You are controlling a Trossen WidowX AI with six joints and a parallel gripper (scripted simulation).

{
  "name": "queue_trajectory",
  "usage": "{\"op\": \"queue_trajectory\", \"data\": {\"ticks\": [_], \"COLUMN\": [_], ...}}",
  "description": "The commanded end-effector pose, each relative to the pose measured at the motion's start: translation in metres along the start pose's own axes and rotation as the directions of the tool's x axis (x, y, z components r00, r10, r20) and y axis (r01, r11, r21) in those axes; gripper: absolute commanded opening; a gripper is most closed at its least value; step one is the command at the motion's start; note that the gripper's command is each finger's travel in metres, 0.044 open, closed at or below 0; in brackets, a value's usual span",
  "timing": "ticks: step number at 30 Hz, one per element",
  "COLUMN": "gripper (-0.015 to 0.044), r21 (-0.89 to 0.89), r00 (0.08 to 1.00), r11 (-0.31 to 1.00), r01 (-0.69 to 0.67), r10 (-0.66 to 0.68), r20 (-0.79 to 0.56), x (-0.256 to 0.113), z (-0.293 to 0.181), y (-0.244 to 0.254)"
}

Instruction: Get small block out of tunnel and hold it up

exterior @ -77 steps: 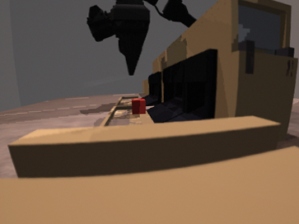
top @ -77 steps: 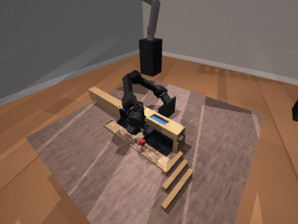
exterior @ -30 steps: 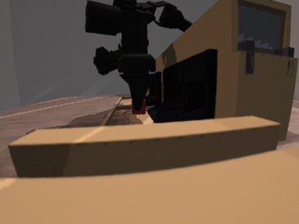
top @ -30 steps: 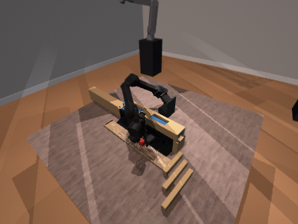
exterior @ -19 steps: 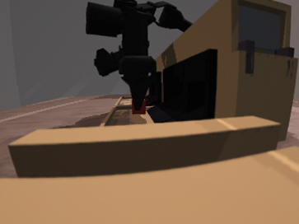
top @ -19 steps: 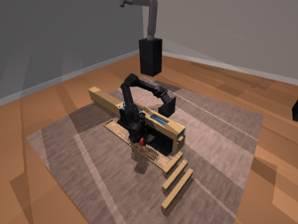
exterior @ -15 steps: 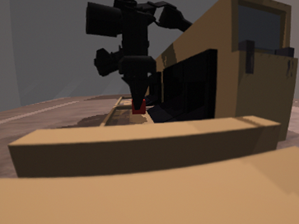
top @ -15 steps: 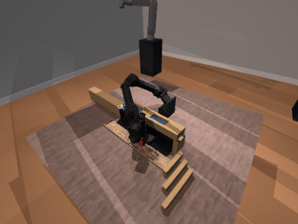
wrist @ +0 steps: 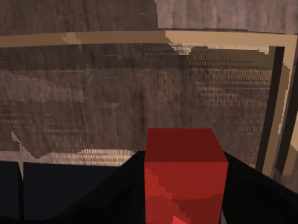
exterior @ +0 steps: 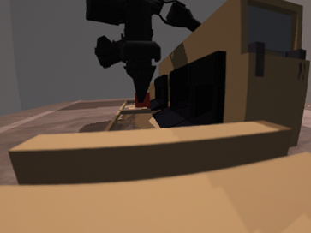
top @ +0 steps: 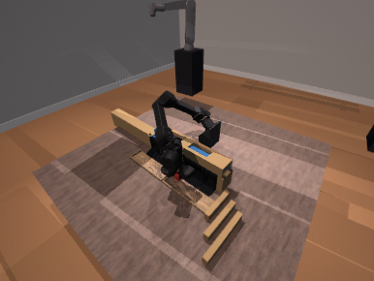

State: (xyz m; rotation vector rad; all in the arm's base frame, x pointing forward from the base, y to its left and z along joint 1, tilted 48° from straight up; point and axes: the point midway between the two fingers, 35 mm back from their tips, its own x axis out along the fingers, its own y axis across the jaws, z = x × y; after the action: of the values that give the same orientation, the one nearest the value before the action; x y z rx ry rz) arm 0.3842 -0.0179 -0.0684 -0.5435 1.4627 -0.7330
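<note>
Between the gripper's (top: 178, 173) (exterior: 142, 99) (wrist: 184, 172) partly open fingers, clamped on both sides, sits the small red block (top: 177, 176) (exterior: 144, 101) (wrist: 184, 177), outside the covered tunnel (top: 224, 162) (exterior: 234, 70). Beneath the fingertips lies a shallow wooden-edged tray (top: 162, 179) (exterior: 114, 119) (wrist: 115, 38); black panels (top: 207, 181) (exterior: 207, 90) (wrist: 65, 187) stand just beside the gripper, along the tunnel's side.

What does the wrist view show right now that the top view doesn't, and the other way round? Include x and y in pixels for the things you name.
Only the wrist view: both fingers up close, on opposite sides of the red block (top: 177, 176) (wrist: 184, 182), and the block's flat top and front faces.

Only the top view: three loose rods (top: 222, 227) lying side by side, the blue patch (top: 199, 150) in the long tan housing (top: 220, 161), and the arm (top: 161, 116) reaching over that housing.

Both: the red block at the gripper (top: 177, 173) (wrist: 180, 160), and a thin tan frame (top: 145, 166) (wrist: 115, 38) nearby.
</note>
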Motion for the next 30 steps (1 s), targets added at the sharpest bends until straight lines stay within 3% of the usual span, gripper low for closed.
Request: {"op": "queue_trajectory", "data": {"ticks": [1,26,30], "gripper": [0.0,0.0,0.0], "r21": [0.006,-0.001,-0.011], "r00": [1.0,1.0,1.0], "r11": [1.0,1.0,1.0], "r01": [-0.007,0.0,0.003], "r10": [0.007,0.0,-0.003], "r20": [0.003,-0.005,0.002], "x": [-0.015,-0.133,-0.133], "z": [0.003,-0.005,-0.006], "y": [0.001,-0.001,0.001]}}
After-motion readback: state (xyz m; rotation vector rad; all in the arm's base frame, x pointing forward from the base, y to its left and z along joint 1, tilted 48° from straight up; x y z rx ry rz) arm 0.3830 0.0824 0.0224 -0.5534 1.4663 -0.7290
